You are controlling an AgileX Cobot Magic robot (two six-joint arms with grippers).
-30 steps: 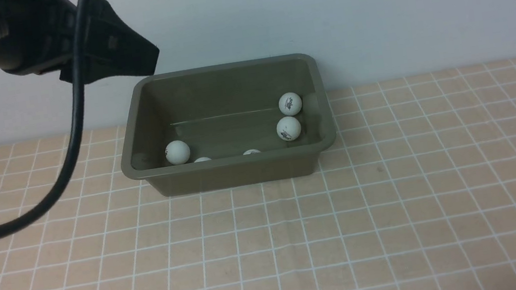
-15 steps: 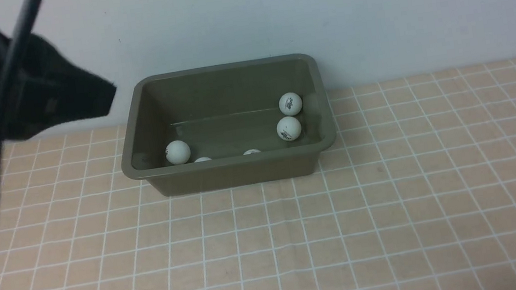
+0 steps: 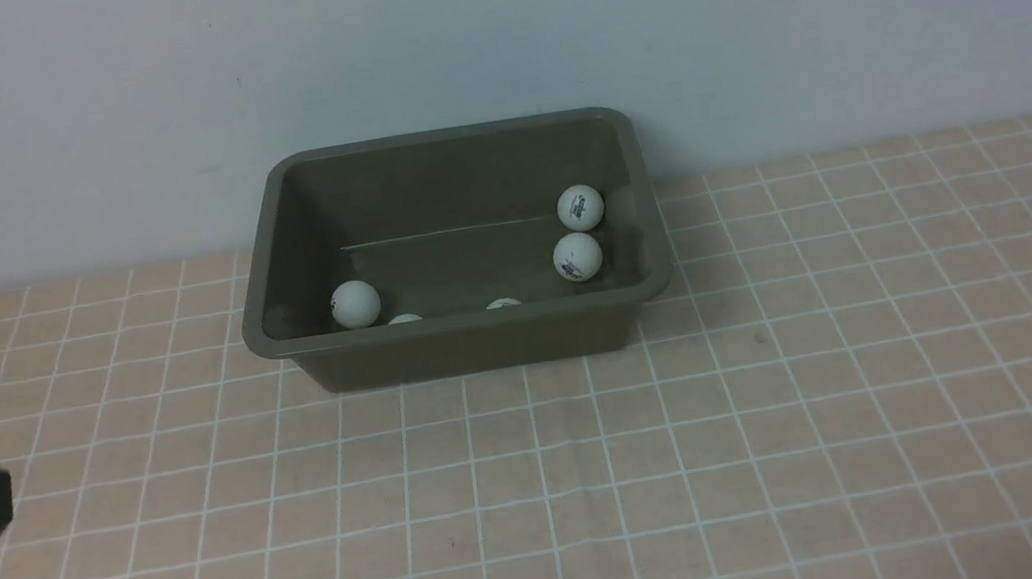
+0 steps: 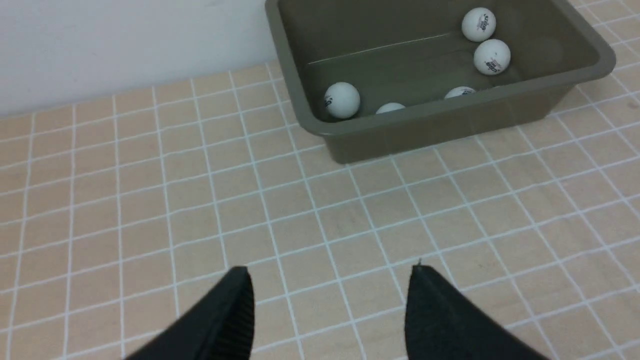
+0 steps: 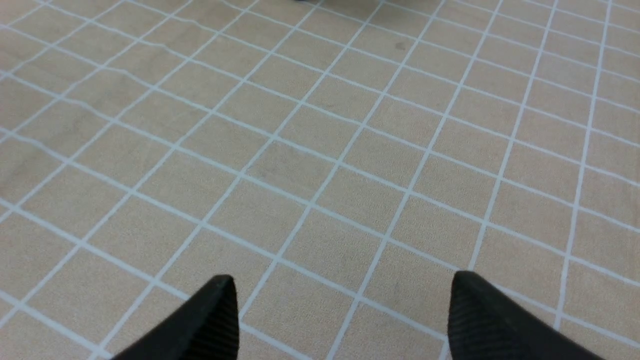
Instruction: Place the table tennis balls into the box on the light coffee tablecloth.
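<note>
Across the whole surface lies the light coffee tablecloth (image 3: 801,451), flat apart from a couple of soft creases, and no loose ball shows on it in any view, so there's loads of open room on every side. Back against the wall sits the box (image 3: 473,341), the olive tub, long side facing the robot; its flared rim and sloping walls are why the balls stay put once dropped. Only real edge to mind is that near rim, since it hides part of the floor from the front. Off at the left edge of the front view, low and well apart from the box, is the left gripper (image 4: 330,295), fingers (image 4: 235,310) parted to a middling gap with nothing between them, hanging over bare cloth; I'd guess it's moving away because its job is done. Same deal for the right gripper (image 5: 340,310): fingers spread wide, empty, over plain cloth. Smallest last: the table tennis balls (image 3: 578,255) are in the box, two near the right wall, one front left, two peeking over the near rim. I count five; a sixth could be hidden behind the rim, can't tell.
</note>
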